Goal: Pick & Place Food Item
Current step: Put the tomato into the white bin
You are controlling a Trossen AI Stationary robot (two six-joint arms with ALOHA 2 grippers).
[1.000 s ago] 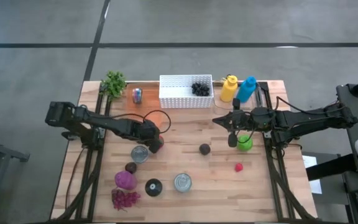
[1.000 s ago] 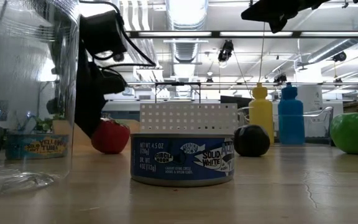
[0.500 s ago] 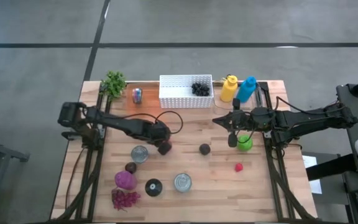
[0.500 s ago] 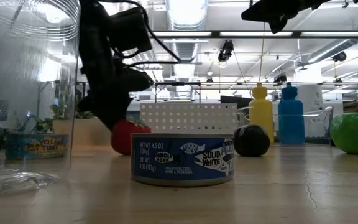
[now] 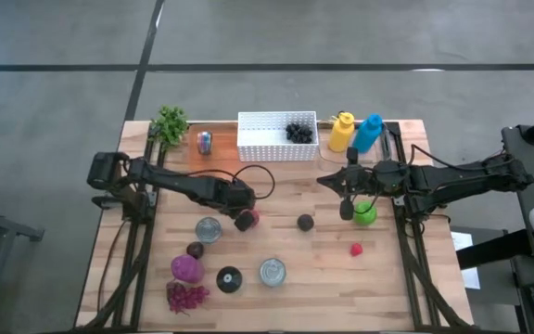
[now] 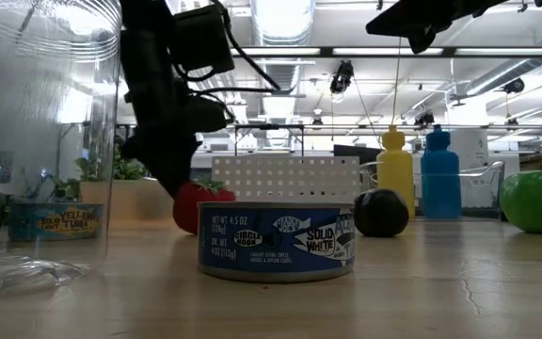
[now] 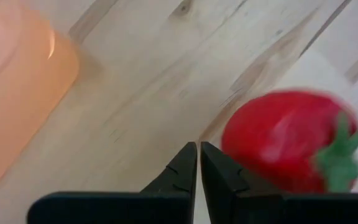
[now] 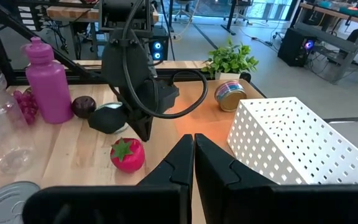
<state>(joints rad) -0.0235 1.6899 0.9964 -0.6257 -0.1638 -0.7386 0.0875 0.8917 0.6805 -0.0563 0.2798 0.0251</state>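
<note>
High view: since 1 second ago the left arm has stretched further right across the table, and its left gripper point(image 5: 245, 220) now sits near the middle, right of the silver can point(image 5: 209, 229). The strawberry point(image 5: 253, 216) shows as a sliver of red just beside the fingertips. The right arm has not moved; the right gripper point(image 5: 347, 208) hangs beside the green apple point(image 5: 366, 213), clenched on nothing. The white basket point(image 5: 277, 136) stands at the far edge.

Low view: the left gripper point(image 6: 172, 174) has shifted right and reaches steeply down, its tip at the top of the strawberry point(image 6: 202, 204), which lies on the wood behind the tuna can point(image 6: 278, 241). This view shows the strawberry resting on the table.

Left wrist view: the fingers point(image 7: 219, 180) are pressed together, empty, and the strawberry point(image 7: 289, 142) lies just beside them, not between them; an orange mat point(image 7: 17, 81) is near.

Right wrist view: the right gripper's fingers point(image 8: 166, 168) are closed. Beyond them the left arm points down at the strawberry point(image 8: 128, 154), next to a pink bottle point(image 8: 46, 87).
</note>
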